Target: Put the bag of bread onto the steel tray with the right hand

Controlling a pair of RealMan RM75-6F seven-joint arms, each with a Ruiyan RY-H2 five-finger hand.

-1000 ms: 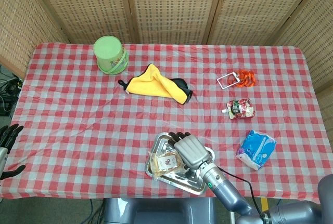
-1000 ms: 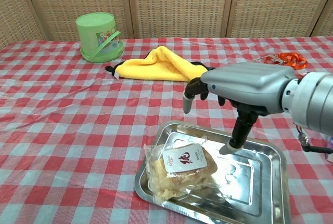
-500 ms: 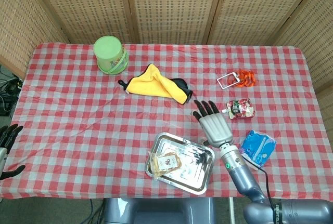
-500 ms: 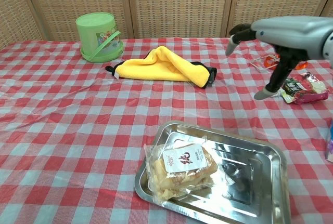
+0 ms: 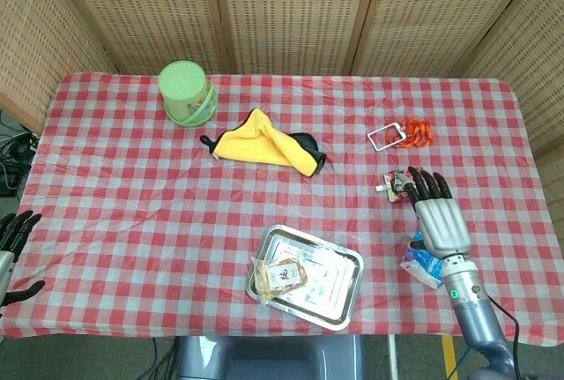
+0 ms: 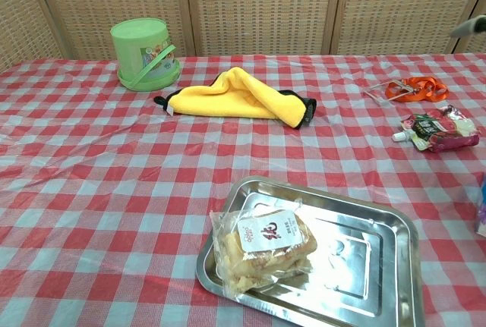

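Woven rattan screens stand behind a table (image 5: 132, 186) covered with a red-and-white checked cloth.

The bag of bread (image 6: 264, 248) lies inside the steel tray (image 6: 364, 266), in the tray's left portion as the cameras show it, with its printed label facing up. The tray sits near the front edge of the table, roughly at centre. Nothing grips the bag.

The right hand (image 5: 436, 217) is well apart from the tray, off to the right over the table. It holds nothing; its fingers are extended and slightly apart, palm side down. In the head view its fingertips overlap a red spout pouch (image 6: 434, 130), and its wrist passes over a blue packet (image 5: 421, 261) lying at the right front of the table. In the chest view only a blurred sliver shows at the upper right edge.

The left hand (image 5: 16, 243) appears at the far left edge of the head view, its fingers reaching in over the table's edge. It holds nothing and its dark fingers are apart.

Farther back, a yellow cloth (image 5: 260, 142) with a dark edge lies crumpled near the centre. A green upside-down bucket (image 5: 187, 91) stands at the rear left. An orange lanyard with a clear badge holder (image 5: 401, 135) lies at the rear right, just behind the pouch.
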